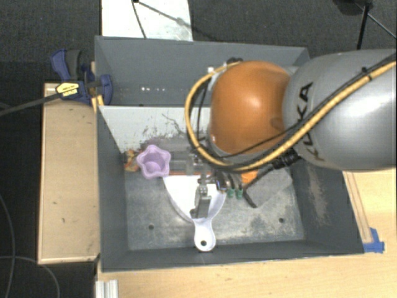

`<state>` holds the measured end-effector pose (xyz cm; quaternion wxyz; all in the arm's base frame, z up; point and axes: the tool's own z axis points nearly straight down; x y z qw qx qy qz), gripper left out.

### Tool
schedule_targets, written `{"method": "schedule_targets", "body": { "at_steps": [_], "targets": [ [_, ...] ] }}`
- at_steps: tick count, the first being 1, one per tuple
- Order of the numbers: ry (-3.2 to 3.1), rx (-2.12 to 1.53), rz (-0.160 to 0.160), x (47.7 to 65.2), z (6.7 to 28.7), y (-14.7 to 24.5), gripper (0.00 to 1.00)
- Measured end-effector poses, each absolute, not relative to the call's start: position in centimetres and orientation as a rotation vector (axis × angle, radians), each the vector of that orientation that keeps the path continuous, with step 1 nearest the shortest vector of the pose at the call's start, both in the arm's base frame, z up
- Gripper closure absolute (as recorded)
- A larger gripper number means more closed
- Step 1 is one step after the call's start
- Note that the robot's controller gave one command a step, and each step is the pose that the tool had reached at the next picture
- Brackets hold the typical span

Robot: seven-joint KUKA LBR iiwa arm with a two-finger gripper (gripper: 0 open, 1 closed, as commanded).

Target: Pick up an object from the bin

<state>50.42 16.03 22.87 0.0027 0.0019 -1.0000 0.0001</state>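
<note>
- Mid-floor of the grey bin, close to the near wall, lies a white plastic scoop, its bowl towards the back-left and its holed handle towards the near wall
- The gripper is right down over the neck of it; open or clamped, I cannot tell from up here
- A purple fluted cup sits just beside the bowl's far edge
- My read: the scoop is light, stiff and smooth, so likely slippery
- Best hold looks to be the narrow neck or handle, not the wide curved bowl
</note>
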Motion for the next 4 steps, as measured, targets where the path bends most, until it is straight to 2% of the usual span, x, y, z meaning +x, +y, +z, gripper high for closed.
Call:
{"method": "schedule_targets", "body": {
  "at_steps": [1,2,3,4],
  "targets": [
    [-3.144,-0.004,-0.002,50.6,23.3,15.9,0.0],
    [-3.145,-0.132,-0.004,51.1,16.0,14.5,0.0],
    [-3.135,-0.174,0.0,50.9,11.5,14.1,0.0],
    [-3.11,-0.466,-0.002,51.8,11.8,13.7,0.0]
  ]
}}
